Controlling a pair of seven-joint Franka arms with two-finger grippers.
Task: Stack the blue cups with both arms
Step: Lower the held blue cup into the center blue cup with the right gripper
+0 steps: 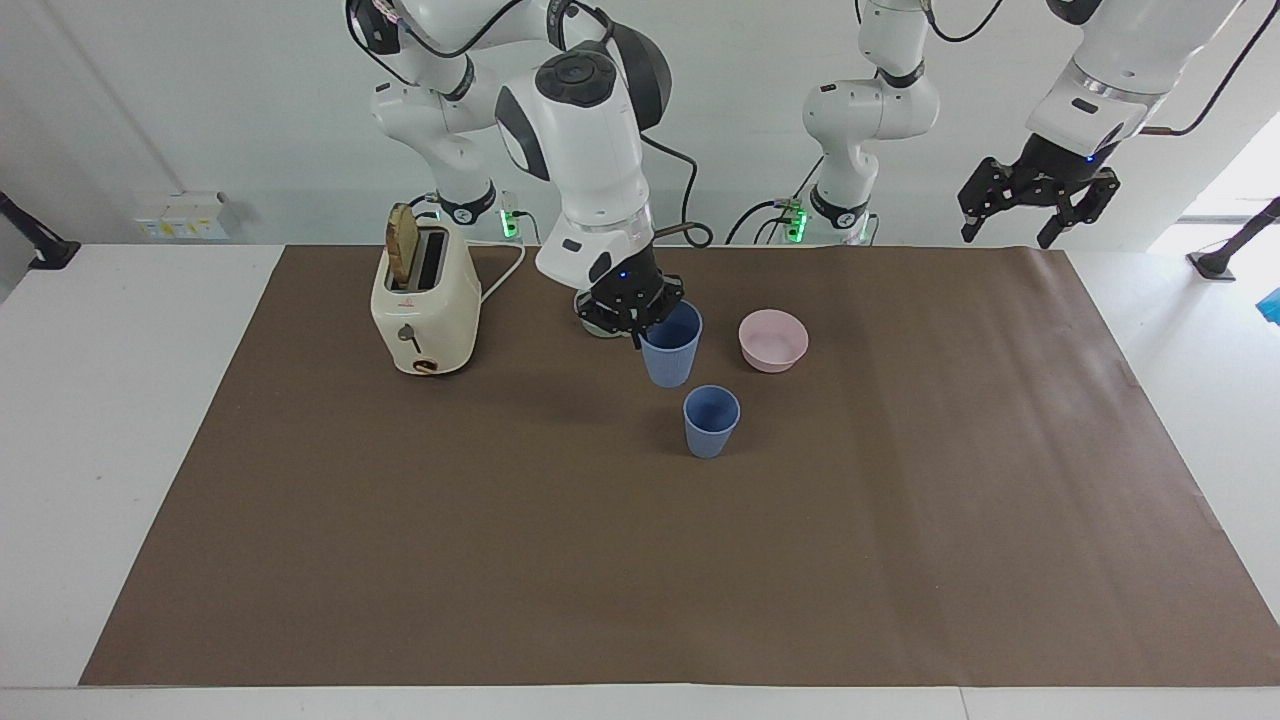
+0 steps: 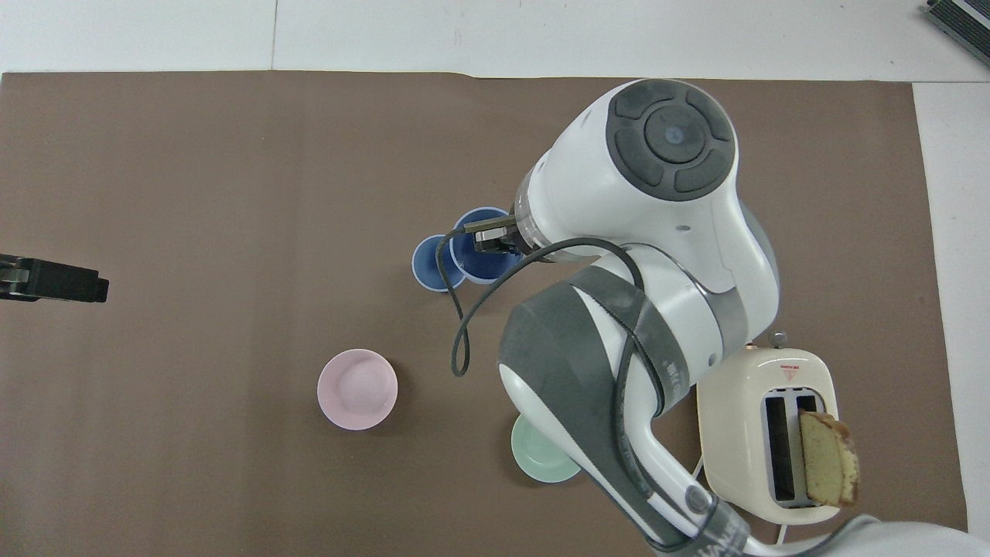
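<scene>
One blue cup (image 1: 711,421) stands upright on the brown mat (image 1: 900,500); it also shows in the overhead view (image 2: 431,267). My right gripper (image 1: 640,316) is shut on the rim of the second blue cup (image 1: 670,352) and holds it upright in the air. That cup hangs close beside the standing one, toward the right arm's end. From above, the right gripper (image 2: 492,236) and its held cup (image 2: 476,261) overlap the standing cup's edge. My left gripper (image 1: 1038,205) waits open, high over the middle of the mat's side at the left arm's end; it also shows in the overhead view (image 2: 50,280).
A cream toaster (image 1: 425,310) with a bread slice stands at the right arm's end, nearer to the robots than the cups. A pink bowl (image 1: 773,340) sits beside the held cup. A mint-green bowl (image 2: 537,460) is mostly hidden by the right arm.
</scene>
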